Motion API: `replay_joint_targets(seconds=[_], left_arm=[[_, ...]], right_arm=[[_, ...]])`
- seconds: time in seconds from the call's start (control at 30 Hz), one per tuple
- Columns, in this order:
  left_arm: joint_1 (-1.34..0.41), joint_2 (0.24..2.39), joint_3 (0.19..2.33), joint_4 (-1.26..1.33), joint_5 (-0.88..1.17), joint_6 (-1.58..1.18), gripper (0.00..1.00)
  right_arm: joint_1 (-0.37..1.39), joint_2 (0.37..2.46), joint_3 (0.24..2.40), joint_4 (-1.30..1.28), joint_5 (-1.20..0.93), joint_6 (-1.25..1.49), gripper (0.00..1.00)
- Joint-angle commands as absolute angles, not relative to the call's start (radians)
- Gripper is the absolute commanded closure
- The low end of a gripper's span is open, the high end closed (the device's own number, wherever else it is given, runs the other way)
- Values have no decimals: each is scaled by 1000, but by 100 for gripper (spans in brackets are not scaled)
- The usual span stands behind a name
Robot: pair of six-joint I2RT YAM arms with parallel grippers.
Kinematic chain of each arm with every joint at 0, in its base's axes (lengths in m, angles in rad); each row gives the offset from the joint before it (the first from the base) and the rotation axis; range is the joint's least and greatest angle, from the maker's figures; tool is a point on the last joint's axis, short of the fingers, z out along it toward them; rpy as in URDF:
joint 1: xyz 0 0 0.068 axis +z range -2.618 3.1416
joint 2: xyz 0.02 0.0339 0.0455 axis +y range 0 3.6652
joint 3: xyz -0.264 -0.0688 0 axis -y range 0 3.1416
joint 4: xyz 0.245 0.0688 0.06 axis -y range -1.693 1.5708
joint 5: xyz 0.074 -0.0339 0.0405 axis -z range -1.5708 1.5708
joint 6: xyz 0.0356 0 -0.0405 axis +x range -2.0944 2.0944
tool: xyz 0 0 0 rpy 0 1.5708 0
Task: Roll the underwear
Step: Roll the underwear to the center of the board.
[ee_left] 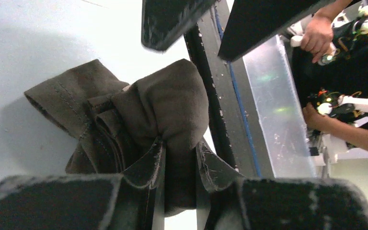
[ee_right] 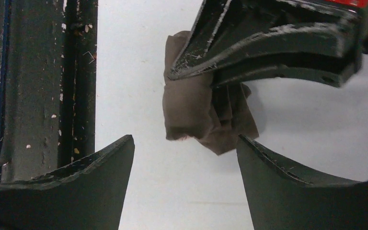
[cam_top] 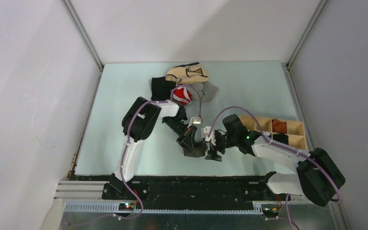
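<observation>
- Table (cam_top: 124, 96), pale green.
- Wooden divided box (cam_top: 301, 129), right side: rust-brown cloth (cam_top: 279, 125) in one compartment, dark item (cam_top: 281, 138) in the adjoining one.
- Underwear (ee_left: 172, 105): bunched wad by the table's near edge, with no clear long axis and a loose fold pointing away from that edge.
- Left gripper (ee_left: 179, 158): fingers pinching the wad.
- Right gripper (ee_right: 184, 143): fingers spread, just beside it.

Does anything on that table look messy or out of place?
Yes. The underwear is a crumpled wad, not a tidy roll, with folds sticking out where the left fingers pinch it. At the far side of the table, other clothes lie in a loose heap.
</observation>
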State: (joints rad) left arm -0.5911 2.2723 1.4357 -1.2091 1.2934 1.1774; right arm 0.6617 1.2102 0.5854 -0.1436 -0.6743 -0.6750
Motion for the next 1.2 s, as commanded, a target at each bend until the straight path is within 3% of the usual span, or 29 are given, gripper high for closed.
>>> replay_joint_targets(seconds=[0.0, 0.27, 0.37, 0.47, 0.57, 0.6, 0.63, 0.73, 0.77, 0.97, 1.17], left_arm=[[-582, 2301, 1429, -1296, 1261, 1209, 79], [-568, 2244, 1361, -1066, 1216, 997, 72], [-562, 2203, 1309, -910, 1179, 837, 69], [-551, 2172, 1276, -793, 1158, 756, 65], [-522, 2116, 1238, -664, 1127, 620, 59], [-512, 2089, 1215, -604, 1108, 561, 52], [-489, 2011, 1146, -428, 1054, 406, 36], [-431, 1856, 1049, -174, 933, 171, 16], [-406, 1795, 1038, -135, 861, 116, 5], [-415, 1490, 885, -23, 627, 231, 1], [-653, 1327, 698, 36, 371, 521, 1]], right_arm=[[720, 1293, 626, -18, -683, -687, 19], [764, 1450, 672, 64, -685, -572, 27], [764, 1504, 710, 15, -718, -533, 47], [759, 1584, 763, -37, -731, -485, 61], [744, 1644, 809, -124, -787, -426, 84], [727, 1671, 825, -133, -801, -403, 88], [715, 1685, 832, -148, -829, -354, 98], [650, 1766, 866, -181, -872, -235, 100], [627, 1781, 871, -197, -886, -216, 100], [550, 1913, 925, -236, -910, -121, 100], [499, 1996, 955, -245, -914, -50, 100]])
